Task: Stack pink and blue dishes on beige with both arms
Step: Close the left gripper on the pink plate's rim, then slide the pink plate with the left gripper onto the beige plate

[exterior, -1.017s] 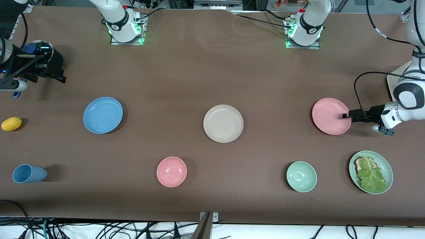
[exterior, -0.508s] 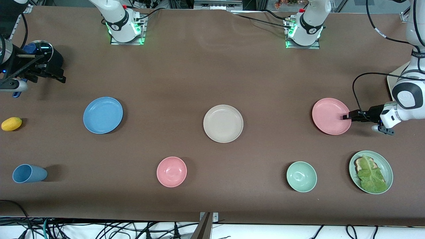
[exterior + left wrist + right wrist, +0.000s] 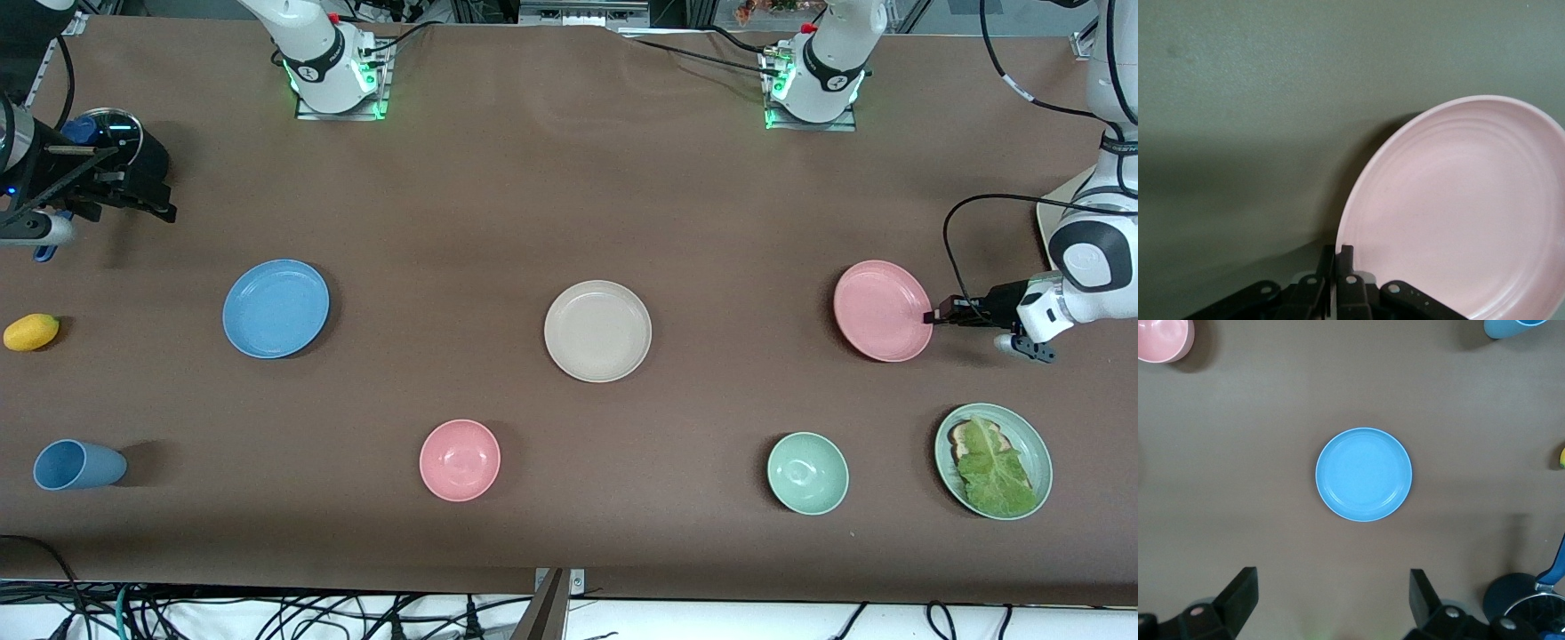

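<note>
The pink plate [image 3: 880, 311] lies toward the left arm's end of the table. My left gripper [image 3: 932, 316] is shut on its rim at the edge nearest that end. In the left wrist view the pink plate [image 3: 1458, 213] fills the space past the left gripper [image 3: 1338, 250], one finger inside the rim and one outside, with a shadow under the plate. The beige plate [image 3: 597, 331] sits mid-table with nothing on it. The blue plate [image 3: 276, 308] lies toward the right arm's end. My right gripper [image 3: 1331, 587] hangs open high over the table, looking down on the blue plate [image 3: 1363, 475].
A pink bowl [image 3: 460, 460], a green bowl [image 3: 807, 473] and a green plate [image 3: 1040, 444] with lettuce on toast lie nearer the front camera. A blue cup [image 3: 78, 464] lies on its side, and a yellow fruit [image 3: 31, 332] and a dark pot [image 3: 107, 169] are at the right arm's end.
The left gripper's fingers have come together on the pink plate's rim, and the plate has shifted slightly. The right arm has not moved.
</note>
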`<action>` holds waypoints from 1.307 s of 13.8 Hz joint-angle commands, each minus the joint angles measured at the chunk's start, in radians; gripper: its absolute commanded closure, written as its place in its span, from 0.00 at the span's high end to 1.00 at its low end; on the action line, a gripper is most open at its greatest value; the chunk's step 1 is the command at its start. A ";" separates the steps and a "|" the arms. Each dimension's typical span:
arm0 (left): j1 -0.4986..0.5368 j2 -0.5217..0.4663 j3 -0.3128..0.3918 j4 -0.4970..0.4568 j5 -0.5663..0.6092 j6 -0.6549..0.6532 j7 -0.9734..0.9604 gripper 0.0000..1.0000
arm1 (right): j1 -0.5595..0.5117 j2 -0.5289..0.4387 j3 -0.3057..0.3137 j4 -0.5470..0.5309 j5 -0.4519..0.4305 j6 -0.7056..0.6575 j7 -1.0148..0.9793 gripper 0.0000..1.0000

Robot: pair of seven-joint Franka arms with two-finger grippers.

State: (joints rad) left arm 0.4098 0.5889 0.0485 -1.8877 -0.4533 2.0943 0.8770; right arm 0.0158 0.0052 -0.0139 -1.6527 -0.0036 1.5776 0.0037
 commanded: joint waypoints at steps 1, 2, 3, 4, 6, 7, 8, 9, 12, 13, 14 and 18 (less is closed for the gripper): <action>0.007 -0.020 -0.007 -0.015 -0.031 0.003 0.037 0.00 | -0.010 -0.011 0.006 -0.012 -0.004 -0.002 -0.001 1.00; 0.000 -0.030 -0.007 -0.007 -0.027 -0.008 0.034 0.00 | -0.008 -0.011 0.006 -0.010 -0.004 -0.001 -0.001 1.00; -0.003 -0.059 -0.009 -0.007 -0.022 -0.016 0.025 0.00 | -0.008 -0.011 0.006 -0.010 -0.004 -0.002 -0.001 1.00; -0.014 -0.084 -0.010 -0.005 -0.022 -0.022 0.020 0.00 | -0.008 -0.014 0.008 -0.010 -0.004 -0.004 -0.001 1.00; -0.042 -0.122 -0.007 -0.005 -0.021 -0.030 0.017 0.00 | -0.010 -0.013 0.008 -0.012 -0.004 -0.004 -0.001 1.00; -0.055 -0.138 -0.009 -0.005 -0.013 -0.030 0.013 0.00 | -0.010 -0.013 0.008 -0.012 -0.004 -0.004 -0.001 1.00; -0.074 -0.150 -0.009 -0.005 -0.007 -0.028 -0.015 0.00 | -0.010 -0.013 0.008 -0.010 -0.004 -0.004 -0.001 1.00; -0.097 -0.161 -0.010 -0.007 -0.007 -0.028 -0.047 0.00 | -0.008 -0.013 0.008 -0.010 -0.004 -0.002 -0.001 1.00; -0.175 -0.190 -0.012 -0.008 -0.005 -0.028 -0.172 0.00 | -0.008 -0.014 0.011 -0.010 -0.004 -0.004 0.004 1.00; -0.202 -0.198 -0.013 -0.008 -0.004 -0.028 -0.205 0.00 | -0.008 -0.014 0.011 -0.012 -0.004 -0.004 0.004 1.00; -0.232 -0.204 -0.013 -0.007 0.005 -0.025 -0.245 0.00 | -0.008 -0.014 0.011 -0.012 -0.004 -0.004 0.004 1.00; -0.365 -0.207 -0.015 -0.005 0.012 0.016 -0.392 0.00 | -0.008 -0.013 0.008 -0.012 -0.004 -0.004 0.001 1.00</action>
State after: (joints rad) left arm 0.1030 0.4075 0.0244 -1.8761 -0.4530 2.0868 0.5516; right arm 0.0158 0.0052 -0.0132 -1.6526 -0.0036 1.5776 0.0037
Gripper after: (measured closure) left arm 0.956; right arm 0.000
